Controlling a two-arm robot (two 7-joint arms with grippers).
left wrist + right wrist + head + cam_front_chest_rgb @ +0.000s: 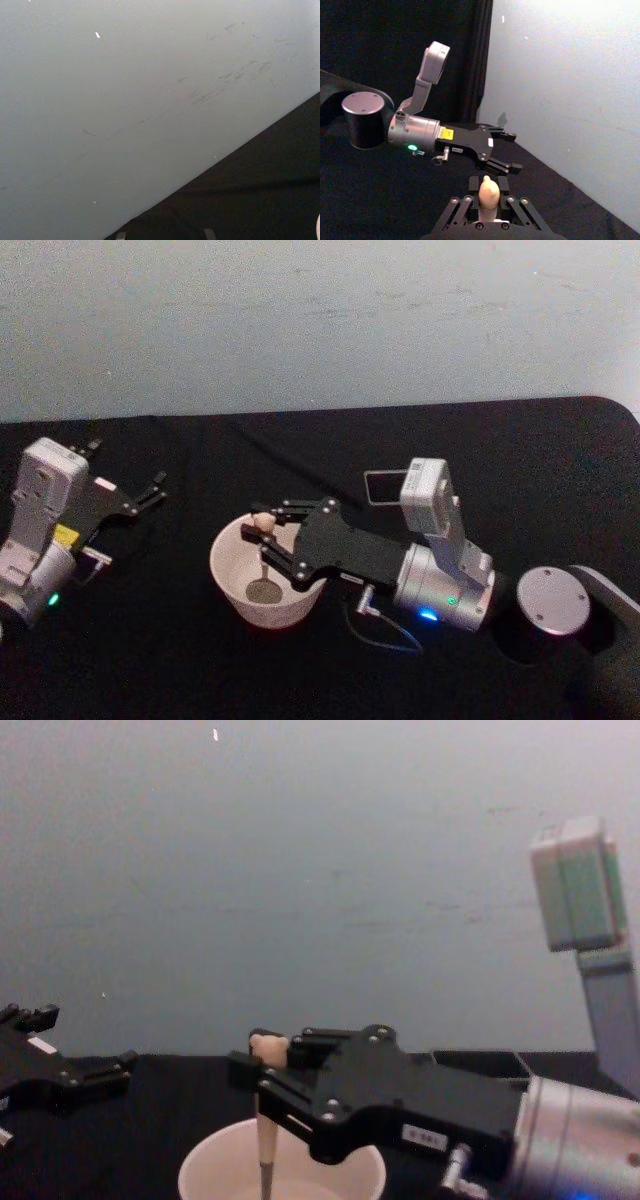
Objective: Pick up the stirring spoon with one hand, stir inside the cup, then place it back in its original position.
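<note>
My right gripper (262, 530) is shut on the beige upper handle of the stirring spoon (264, 524), just above the wide cream cup (285, 615). The spoon hangs down into the cup, and its metal bowl (265, 592) lies near the cup's bottom. From the chest, the bear head (268, 1046) pokes out above the fingers while the handle drops past the cup's rim (205, 1165). The right wrist view has the bear head (488, 192) between my own fingers. The dark grey square holder (385, 486) stands behind the right wrist. My left gripper (130, 465) stays open at the far left.
A black cloth covers the table (500, 460), and a pale wall runs behind its far edge. A round grey arm joint (553, 600) sits at the right. A thin cable (385, 635) loops on the cloth in front of the right wrist.
</note>
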